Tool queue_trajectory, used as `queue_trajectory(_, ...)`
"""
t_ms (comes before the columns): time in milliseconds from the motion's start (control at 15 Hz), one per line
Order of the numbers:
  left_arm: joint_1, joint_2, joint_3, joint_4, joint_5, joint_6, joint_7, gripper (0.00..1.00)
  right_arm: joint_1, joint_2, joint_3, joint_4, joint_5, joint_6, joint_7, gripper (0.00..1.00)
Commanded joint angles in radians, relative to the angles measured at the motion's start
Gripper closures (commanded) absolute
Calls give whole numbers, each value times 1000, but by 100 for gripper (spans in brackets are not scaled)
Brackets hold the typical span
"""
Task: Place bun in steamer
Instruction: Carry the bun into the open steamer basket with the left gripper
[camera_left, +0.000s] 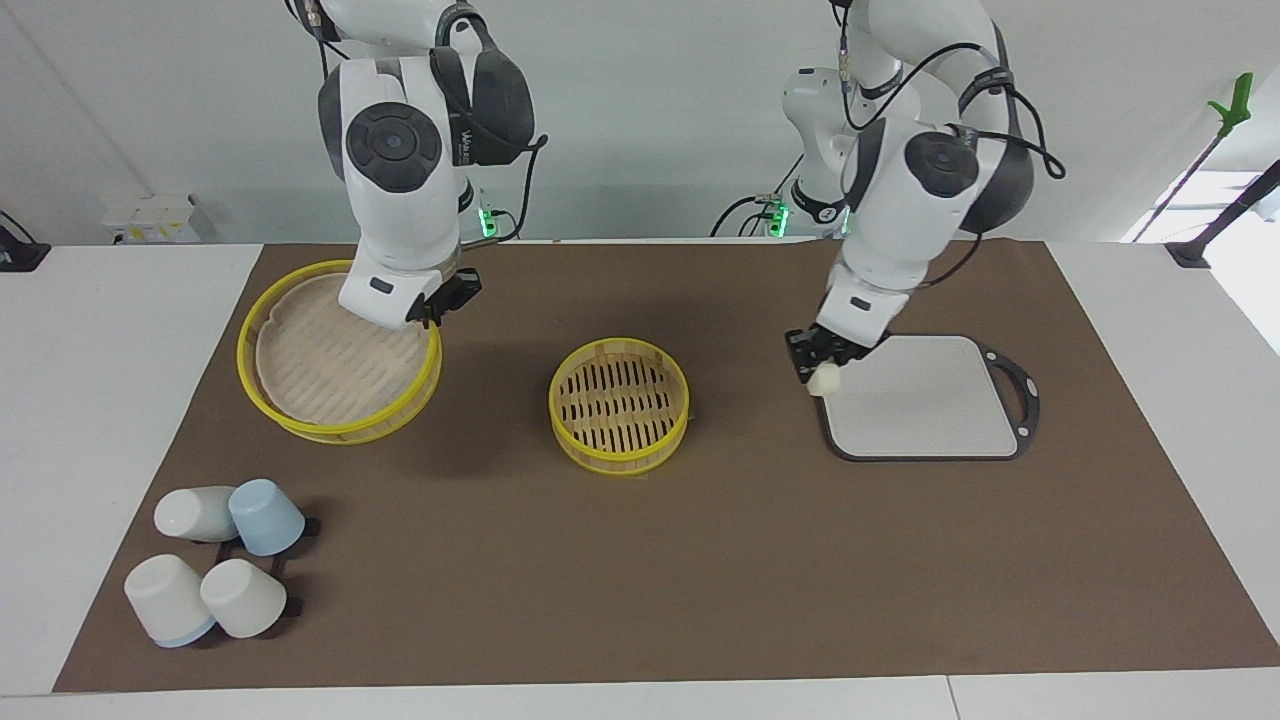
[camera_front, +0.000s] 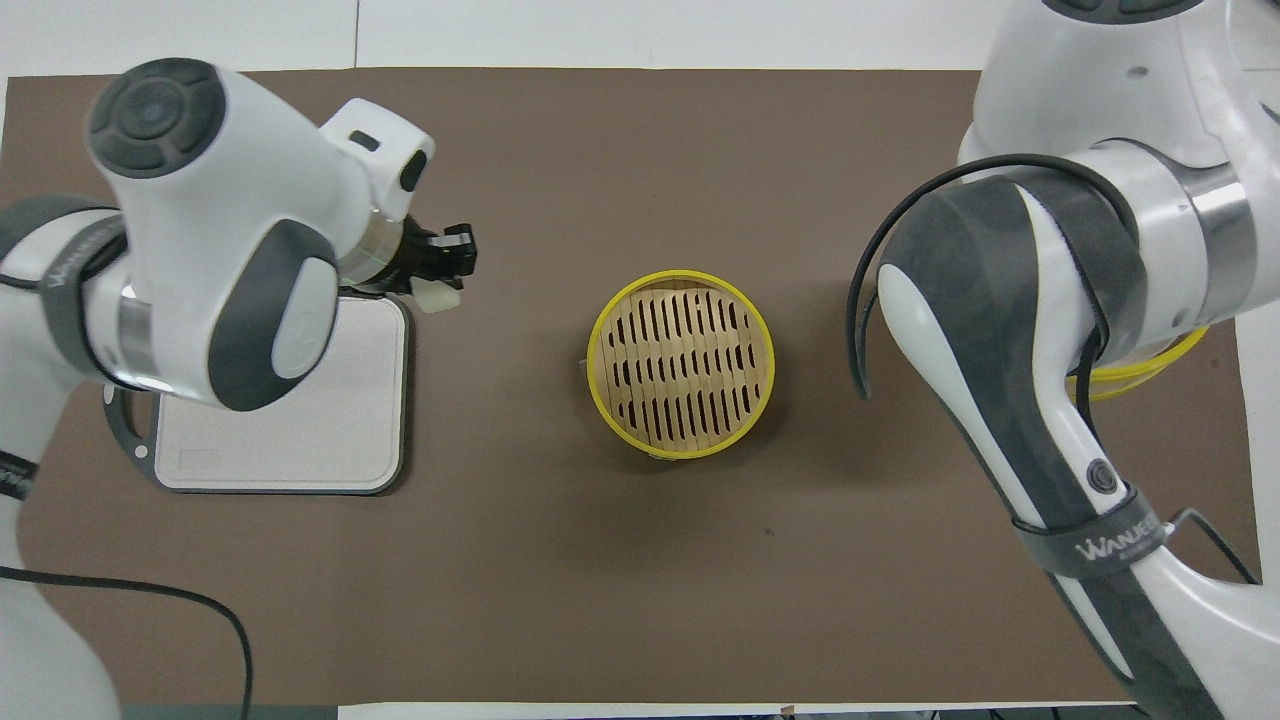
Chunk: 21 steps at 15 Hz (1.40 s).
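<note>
Bun (camera_left: 825, 380) gripped in left pincer (camera_left: 818, 368) over board corner (steamer (camera_left: 619, 404) empty); right pincer (camera_left: 445, 298) unclear.

Readable markings: one brand name, on the arms.
You can read "WANJEE" on the right arm's dark strap (camera_front: 1118, 548); the same mark on its upper cover (camera_left: 466, 135) is only partly legible.

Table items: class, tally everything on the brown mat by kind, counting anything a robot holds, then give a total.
Cups: 4 (three white, one blue)
Steamer basket: 1
Steamer lid: 1
Board: 1
Bun: 1, held in the left gripper over the board's edge
Cup rack: 1
Total: 9
</note>
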Motion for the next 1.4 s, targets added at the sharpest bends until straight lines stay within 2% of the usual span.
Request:
queue_trajectory(0, -196, 72, 25, -1, -19, 153, -185, 63, -6, -38, 8, -58, -33, 15, -46, 100)
queue_trajectory(133, -290, 86, 28, -104, -1, 306, -248, 62, -37, -38, 10, -62, -33, 17, -87, 100)
queue_trajectory(267, -343, 158, 28, -123, 48, 379, -306, 61, -46, -38, 10, -67, -33, 23, -95, 100)
queue_trajectory(467, -353, 190, 28, -135, 56, 425, -320, 60, -37, -40, 10, -67, -33, 23, -90, 100)
queue_trajectory(600, -359, 212, 28, -137, 56, 453, -331, 54, -39, -40, 10, -69, -31, 23, -89, 100)
queue_trajectory(667, -364, 213, 28, -137, 56, 457, -345, 45, -39, -40, 12, -69, -30, 23, -89, 100)
queue_trajectory(800, -365, 212, 28, -135, 56, 453, -363, 6, -37, -40, 12, -69, -28, 24, -83, 100)
queue_trajectory(867, -365, 210, 28, -135, 56, 445, -375, 0, -35, -40, 12, -69, -27, 30, -81, 100)
queue_trajectory(1000, -356, 177, 25, -138, 56, 407, -395, 0, -39, -38, 13, -67, -4, 49, -48, 100)
queue_trajectory(1067, -342, 126, 30, -138, 56, 343, -383, 0, -39, -38, 13, -65, 30, 61, -35, 100)
queue_trajectory(1200, -254, 18, 28, -138, 56, 205, -324, 0, -39, -37, 12, -67, 139, 108, 27, 100)
queue_trajectory(1333, -137, -88, 31, -129, 53, 32, -149, 0, -14, -38, 21, -67, 170, 141, 112, 100)
